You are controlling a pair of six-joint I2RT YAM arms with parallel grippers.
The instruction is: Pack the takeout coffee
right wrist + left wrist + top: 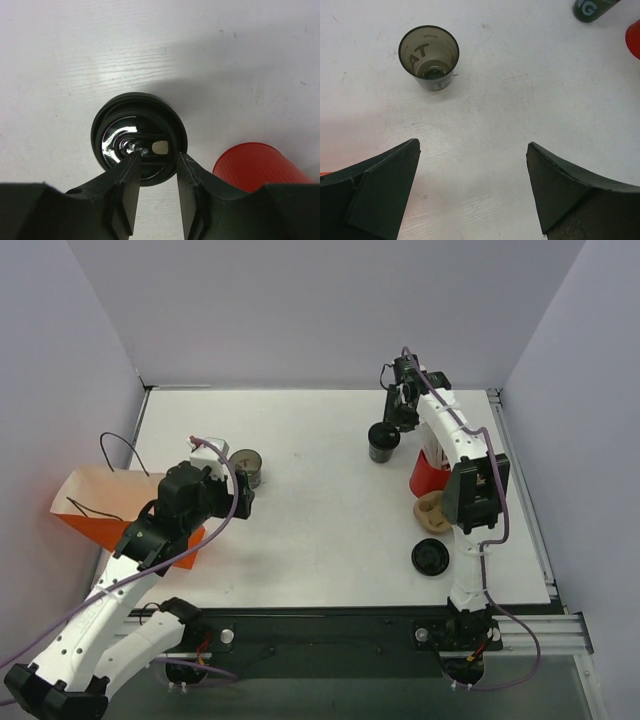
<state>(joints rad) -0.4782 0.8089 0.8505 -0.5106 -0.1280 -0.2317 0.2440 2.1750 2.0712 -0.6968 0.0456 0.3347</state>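
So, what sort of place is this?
Probably a robot test cell: a white table walled by plain panels, a left arm and right arm bolted at its near edge, and props such as a lidded cup.

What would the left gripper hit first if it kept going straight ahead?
Probably the lidless see-through cup, slightly off the left gripper's centre line; the distance is hard to judge.

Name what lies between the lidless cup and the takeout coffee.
Nothing: bare table between the lidless cup and the takeout coffee, per the top view.
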